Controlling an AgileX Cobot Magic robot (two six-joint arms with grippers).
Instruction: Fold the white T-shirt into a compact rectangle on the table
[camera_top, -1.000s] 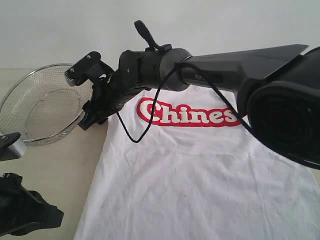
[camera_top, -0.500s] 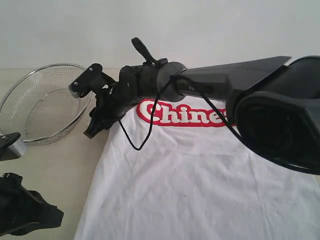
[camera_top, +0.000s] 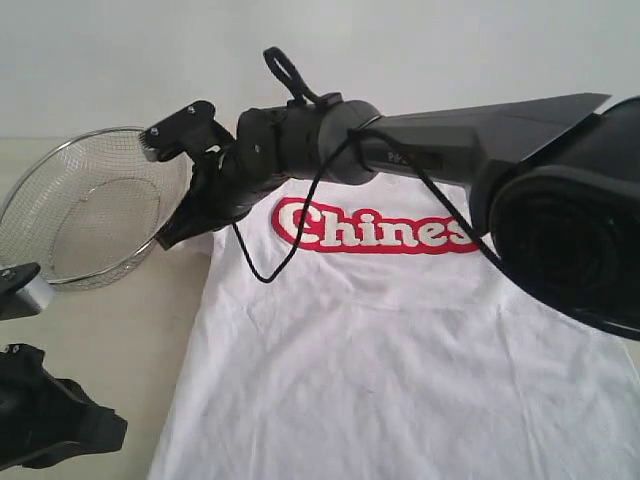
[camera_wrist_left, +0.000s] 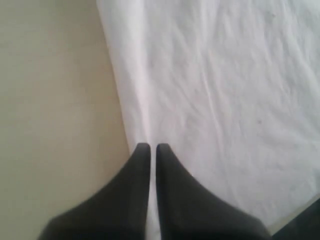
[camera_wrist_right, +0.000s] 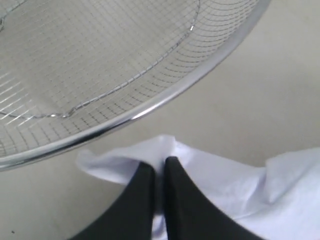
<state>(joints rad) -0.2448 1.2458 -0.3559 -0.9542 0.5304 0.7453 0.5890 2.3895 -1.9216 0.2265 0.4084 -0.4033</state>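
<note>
A white T-shirt (camera_top: 400, 350) lies spread on the pale surface (camera_top: 110, 340), one upper corner pinched in the closed right tool (camera_wrist_right: 159, 164) beside a wire-mesh basket (camera_top: 70, 215), while the left tool (camera_wrist_left: 150, 149) hovers closed and empty above its side edge.

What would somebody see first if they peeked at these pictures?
Probably the big black arm reaching across the exterior view, its right gripper pinching a corner of the white T-shirt spread on the table. Then the red band with white letters across the shirt's chest, and the shiny wire basket beside that pinched corner.
</note>
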